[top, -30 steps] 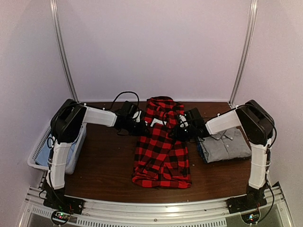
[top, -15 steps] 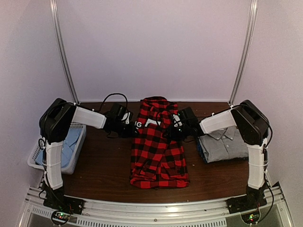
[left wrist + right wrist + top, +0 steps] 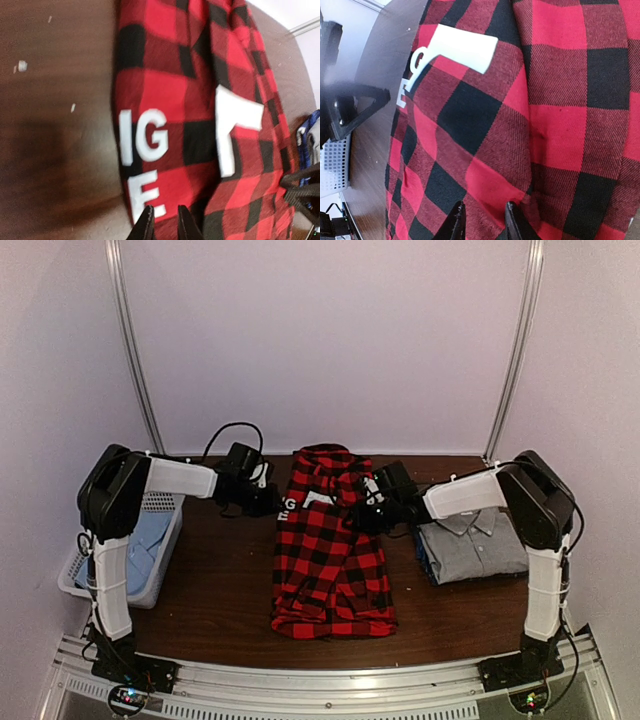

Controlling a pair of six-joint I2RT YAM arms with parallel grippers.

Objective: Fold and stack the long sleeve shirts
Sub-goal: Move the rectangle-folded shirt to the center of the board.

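Red-and-black buffalo-check flannel shirt (image 3: 330, 550) is lying lengthwise mid-table on dark brown wooden table (image 3: 225, 580), partly folded, collar end twd back wall. White block letters (image 3: 150, 137) are showing nr its L edge. L gripper (image 3: 266, 502) is sitting at flannel's upper L edge w/ jaws narrow, tips over the cloth by the letters; can't tell if they're pinching it. R gripper (image 3: 362, 515) is pressing into upper R side, jaws narrow, gripping a bunched ridge of flannel. Plain grey collared button-up shirt (image 3: 475, 545) is resting folded at R, apart from flannel. White plastic mesh basket (image 3: 70, 575) w/ light blue cloth (image 3: 140, 545) is sitting at table's L edge.
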